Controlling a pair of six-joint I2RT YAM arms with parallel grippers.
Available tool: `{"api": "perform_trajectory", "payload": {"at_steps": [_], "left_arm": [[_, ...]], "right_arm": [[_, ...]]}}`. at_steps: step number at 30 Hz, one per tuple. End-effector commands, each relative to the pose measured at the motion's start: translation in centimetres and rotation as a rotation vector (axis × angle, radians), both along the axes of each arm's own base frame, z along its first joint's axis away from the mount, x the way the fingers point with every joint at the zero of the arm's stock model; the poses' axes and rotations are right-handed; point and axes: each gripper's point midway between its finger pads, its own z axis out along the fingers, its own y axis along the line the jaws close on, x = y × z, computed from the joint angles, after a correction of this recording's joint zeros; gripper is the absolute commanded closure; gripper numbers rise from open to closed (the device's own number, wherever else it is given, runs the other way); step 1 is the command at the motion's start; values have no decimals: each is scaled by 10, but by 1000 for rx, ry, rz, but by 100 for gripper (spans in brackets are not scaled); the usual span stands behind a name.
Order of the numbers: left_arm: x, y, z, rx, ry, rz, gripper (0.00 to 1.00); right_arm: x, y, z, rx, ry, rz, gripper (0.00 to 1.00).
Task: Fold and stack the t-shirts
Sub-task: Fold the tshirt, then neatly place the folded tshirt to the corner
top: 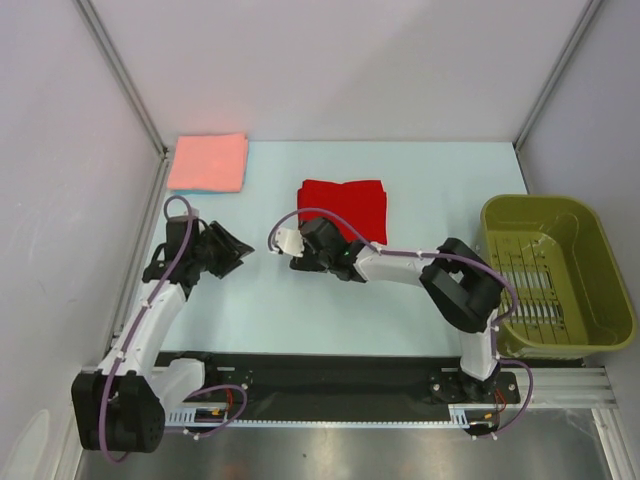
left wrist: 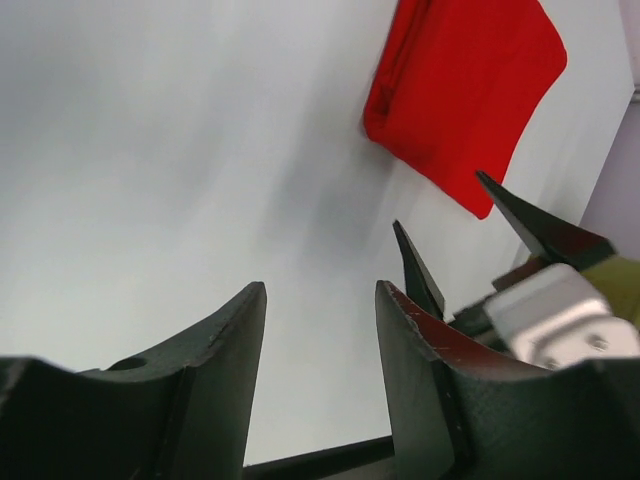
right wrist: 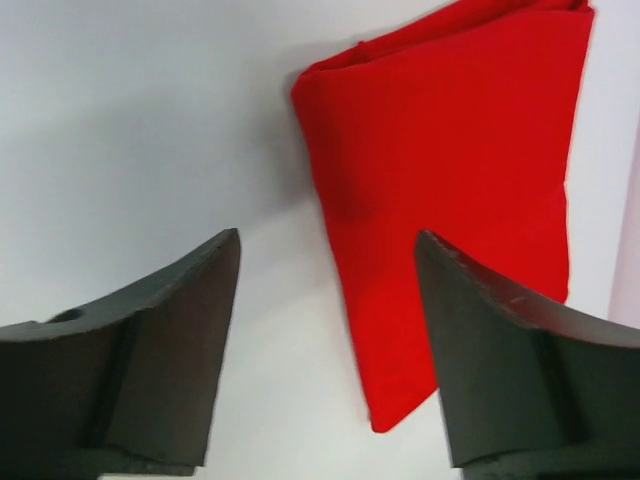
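Your top camera looks down from high up behind the arms (top: 160, 300) and sees the whole table (top: 300, 310). Your two wrist cameras sit low and close, looking out past their own fingers (left wrist: 200, 400) (right wrist: 150, 350). All three see the folded red shirt (top: 343, 208) (left wrist: 465, 90) (right wrist: 450, 180).

This looks like a robotics lab test cell. Plain white panel walls (top: 350, 60) and grey metal corner struts (top: 120, 72) enclose a pale blue tabletop (top: 300, 310). A black mounting rail (top: 340, 372) carries a white-and-black left robot arm (top: 150, 318) and a matching right robot arm (top: 395, 265).
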Motion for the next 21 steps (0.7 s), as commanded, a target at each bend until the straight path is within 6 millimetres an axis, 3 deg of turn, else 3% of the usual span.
{"api": "perform_trajectory", "payload": {"at_steps": [1,3,10,14,16,18,21], "left_arm": [[1,7,21,2,-26,61,46],[-1,8,22,-6,-28,71,45],[-5,9,14,-34,8,84,43],[3,12,10,-79,35,94,41],[10,12,8,-85,49,86,33],[16,10,5,-97,63,75,22],[34,12,1,-124,75,83,12]], "right_arm": [[19,18,9,10,-111,19,28],[18,27,2,15,-112,30,33],[25,39,-22,-53,-157,51,34],[37,40,-30,-83,-188,40,38],[44,41,-28,-66,-183,36,51],[47,42,-25,-46,-163,35,77],[50,45,-15,-21,-155,47,82]]}}
